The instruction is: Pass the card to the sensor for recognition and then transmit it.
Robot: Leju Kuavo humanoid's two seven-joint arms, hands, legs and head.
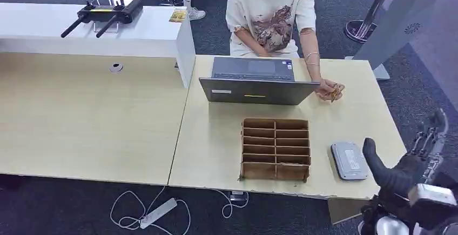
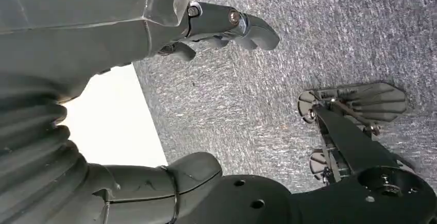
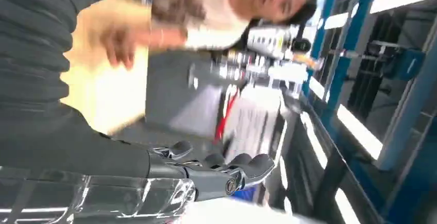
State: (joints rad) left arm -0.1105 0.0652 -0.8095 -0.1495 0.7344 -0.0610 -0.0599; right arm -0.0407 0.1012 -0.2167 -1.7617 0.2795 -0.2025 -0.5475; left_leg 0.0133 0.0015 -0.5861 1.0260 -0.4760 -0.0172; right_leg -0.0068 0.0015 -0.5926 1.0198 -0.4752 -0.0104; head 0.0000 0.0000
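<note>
The pale wooden counter (image 1: 108, 116) was the largest thing in the head view, and the cardboard rack (image 1: 275, 149) stood on it close to the near edge. A person (image 1: 270, 8) in a white printed shirt sat behind the rack on the far side. An open grey laptop (image 1: 254, 81) stood between the person and the rack, just beyond the rack, with its lid back turned toward the robot.

The right hand (image 1: 408, 162) was to the right of the rack, at the counter's near right corner. Its thumb was raised and its fingers were spread, and it held nothing (the right wrist view showed the same loose, empty fingers). The left hand (image 2: 170, 28) hung over grey carpet, away from the rack, with thumb and fingers apart and nothing between them.

The sensor (image 1: 350, 160), a flat grey pad, lay just right of the rack, between it and the right hand. The person's hand (image 1: 329, 91) rested on the counter beyond the rack, to the right of the laptop. It was curled over something small and tan, and I could not tell whether that was the card.
</note>
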